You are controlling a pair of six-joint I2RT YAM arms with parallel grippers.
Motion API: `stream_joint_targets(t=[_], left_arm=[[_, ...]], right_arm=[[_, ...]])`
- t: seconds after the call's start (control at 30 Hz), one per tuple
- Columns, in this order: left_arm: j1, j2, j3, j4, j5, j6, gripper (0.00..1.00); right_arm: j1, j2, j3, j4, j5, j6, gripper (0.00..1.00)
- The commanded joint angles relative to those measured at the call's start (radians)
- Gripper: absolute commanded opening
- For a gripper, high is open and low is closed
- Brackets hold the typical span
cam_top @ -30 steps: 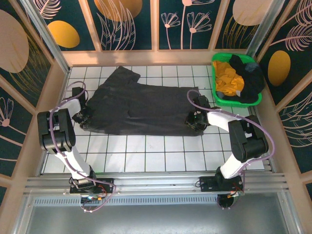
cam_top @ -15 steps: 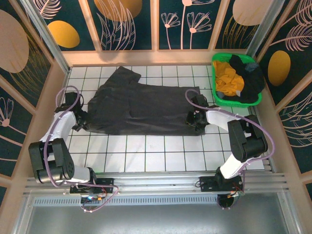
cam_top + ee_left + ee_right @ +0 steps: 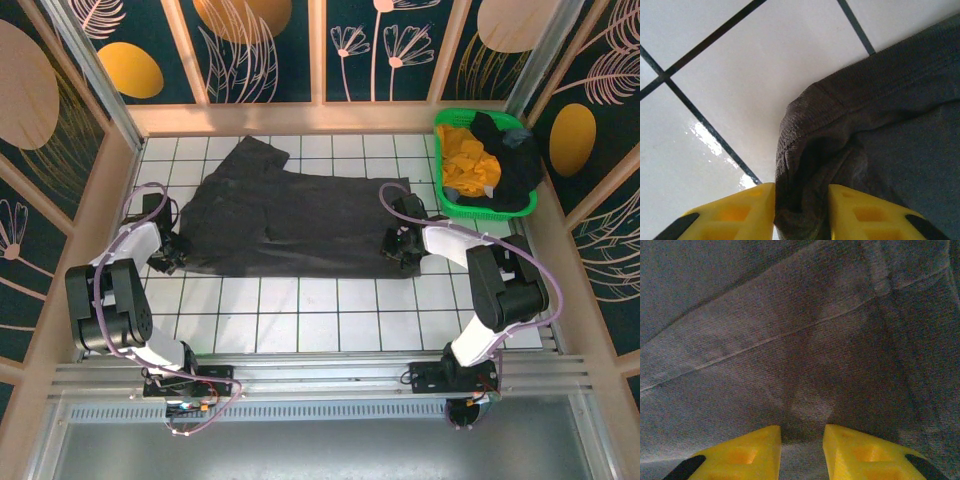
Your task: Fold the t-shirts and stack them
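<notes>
Charcoal t-shirt (image 3: 290, 225) | left pincer (image 3: 801, 202) open around corner | right pincer (image 3: 801, 437) part open over cloth | arms low

Overhead camera sits high behind the arm bases (image 3: 185, 380), tipped down on the whole white tiled table (image 3: 300, 330). Down to the left wrist: lens right over the left gripper (image 3: 801, 212), nosing in close on a hemmed corner of the spread charcoal-black cloth t-shirt (image 3: 890, 125) on glossy tile. Right wrist, tighter yet, right gripper (image 3: 801, 452) pressed into that same shirt, the one thing all three views share.
</notes>
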Motion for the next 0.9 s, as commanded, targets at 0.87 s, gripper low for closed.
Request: stream_joint_targets(t=[0.87], left_arm=[[0.003,-0.022,0.055,-0.063,-0.038,0.035,0.29]], right_arm=[[0.006,0.051,-0.012,-0.073,0.047,0.009,0.30]])
